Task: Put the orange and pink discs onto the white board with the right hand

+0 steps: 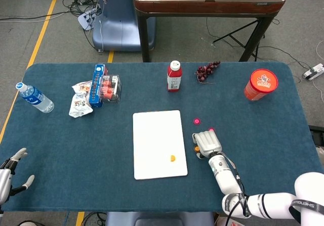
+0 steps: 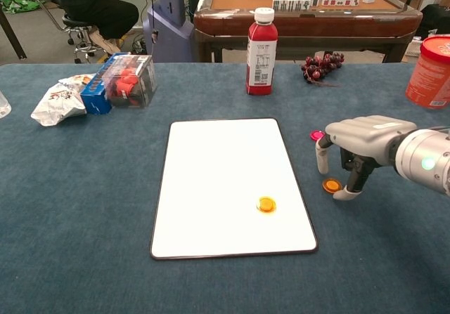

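The white board (image 1: 158, 135) (image 2: 225, 159) lies at the table's middle, with one orange disc (image 1: 172, 158) (image 2: 266, 204) on its lower right part. A second orange disc (image 1: 197, 148) (image 2: 331, 185) lies on the cloth just right of the board. My right hand (image 1: 208, 142) (image 2: 362, 137) arches over it, a fingertip to its left and thumb to its right, not gripping it. One pink disc (image 1: 197, 121) (image 2: 317, 135) sits farther back, and another pink disc (image 1: 211, 130) peeks out behind the hand. My left hand (image 1: 10, 168) hangs with spread fingers at the front left edge.
At the back stand a red bottle (image 1: 174, 76) (image 2: 261, 50), grapes (image 1: 206, 71) (image 2: 321, 66) and a red cup (image 1: 261, 84) (image 2: 429, 72). Snack packs (image 1: 96, 90) (image 2: 105, 83) and a water bottle (image 1: 34, 98) lie to the left.
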Controlling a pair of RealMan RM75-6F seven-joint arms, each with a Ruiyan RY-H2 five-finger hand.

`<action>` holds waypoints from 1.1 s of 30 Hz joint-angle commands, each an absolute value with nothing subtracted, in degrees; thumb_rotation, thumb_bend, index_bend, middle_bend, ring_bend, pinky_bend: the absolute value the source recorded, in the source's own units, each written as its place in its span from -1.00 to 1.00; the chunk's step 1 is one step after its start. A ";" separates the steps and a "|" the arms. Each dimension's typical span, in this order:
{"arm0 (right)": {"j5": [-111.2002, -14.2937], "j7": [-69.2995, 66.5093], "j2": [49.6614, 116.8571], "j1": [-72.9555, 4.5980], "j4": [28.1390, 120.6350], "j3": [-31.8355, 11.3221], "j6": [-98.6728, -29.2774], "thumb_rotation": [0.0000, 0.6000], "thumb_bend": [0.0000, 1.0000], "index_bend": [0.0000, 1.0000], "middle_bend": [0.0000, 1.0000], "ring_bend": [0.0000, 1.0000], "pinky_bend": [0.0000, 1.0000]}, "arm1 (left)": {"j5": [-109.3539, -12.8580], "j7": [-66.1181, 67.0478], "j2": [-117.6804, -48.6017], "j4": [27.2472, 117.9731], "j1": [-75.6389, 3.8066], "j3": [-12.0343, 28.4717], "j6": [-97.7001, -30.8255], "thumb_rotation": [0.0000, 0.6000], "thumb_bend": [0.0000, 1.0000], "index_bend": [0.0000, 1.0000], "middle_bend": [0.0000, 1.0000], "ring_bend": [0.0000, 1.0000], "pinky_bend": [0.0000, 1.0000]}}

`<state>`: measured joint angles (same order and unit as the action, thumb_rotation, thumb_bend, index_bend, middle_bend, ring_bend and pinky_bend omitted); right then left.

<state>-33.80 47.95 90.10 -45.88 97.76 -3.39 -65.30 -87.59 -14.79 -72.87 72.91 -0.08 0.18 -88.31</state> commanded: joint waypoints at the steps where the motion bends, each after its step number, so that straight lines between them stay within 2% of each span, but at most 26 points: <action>1: -33.58 48.01 90.29 -45.91 97.48 -3.39 -65.14 1.00 -0.64 -0.13 1.00 1.00 1.00 | -87.65 -14.83 -72.86 72.92 -0.09 0.19 -88.34 1.00 -0.43 -0.72 -0.51 -0.48 -0.01; 12: -32.47 48.00 91.15 -46.15 95.82 -3.78 -64.29 1.00 -0.62 -0.10 1.00 1.00 1.00 | -87.64 -14.88 -72.90 72.89 -0.03 0.16 -88.33 1.00 -0.43 -0.72 -0.51 -0.48 -0.01; 23: -31.90 48.09 91.34 -46.23 95.69 -3.97 -64.35 1.00 -0.42 0.07 1.00 1.00 1.00 | -87.66 -14.98 -73.15 72.54 -0.03 0.11 -88.23 1.00 -0.43 -0.72 -0.51 -0.48 -0.01; 33: -33.92 46.63 88.38 -45.47 99.55 -4.38 -65.60 1.00 -0.41 0.13 1.00 1.00 1.00 | -87.65 -14.91 -73.03 72.75 -0.03 0.13 -88.22 1.00 -0.43 -0.72 -0.51 -0.48 -0.01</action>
<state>-33.34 46.96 89.05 -45.66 98.76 -4.25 -65.24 -87.65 -14.91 -73.02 72.76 -0.02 0.13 -88.22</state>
